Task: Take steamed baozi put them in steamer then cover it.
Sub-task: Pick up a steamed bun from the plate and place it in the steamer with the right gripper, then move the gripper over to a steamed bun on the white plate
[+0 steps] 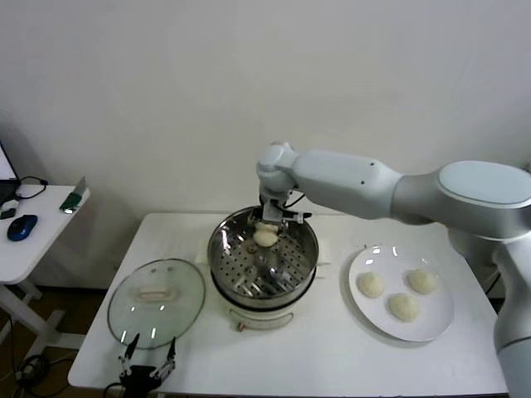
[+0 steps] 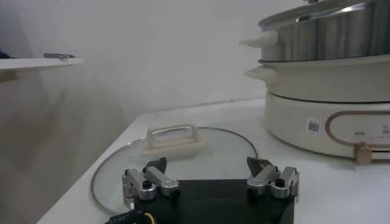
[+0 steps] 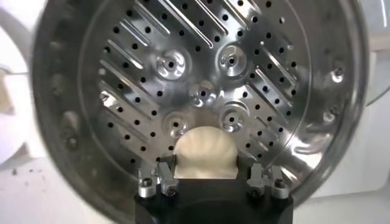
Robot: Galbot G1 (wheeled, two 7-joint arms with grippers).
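The white table (image 1: 332, 348) holds the shiny steamer (image 1: 263, 264) in the middle. A glass lid (image 1: 156, 302) lies flat to its left, a white plate (image 1: 401, 292) to its right. Three baozi (image 1: 403, 307) sit on the plate. The right gripper (image 3: 205, 175) is over the steamer's holed tray, with one baozi (image 3: 204, 152) between its opening fingers. The left gripper (image 2: 210, 178) waits wide open, low by the lid.

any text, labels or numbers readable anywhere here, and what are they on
No text reads clearly in any view.
The steamer base has a small square code sticker: too small to read.
Tiny grey print at its control panel: blurred, unreadable.
The glass lid, plate and baozi: no markings.
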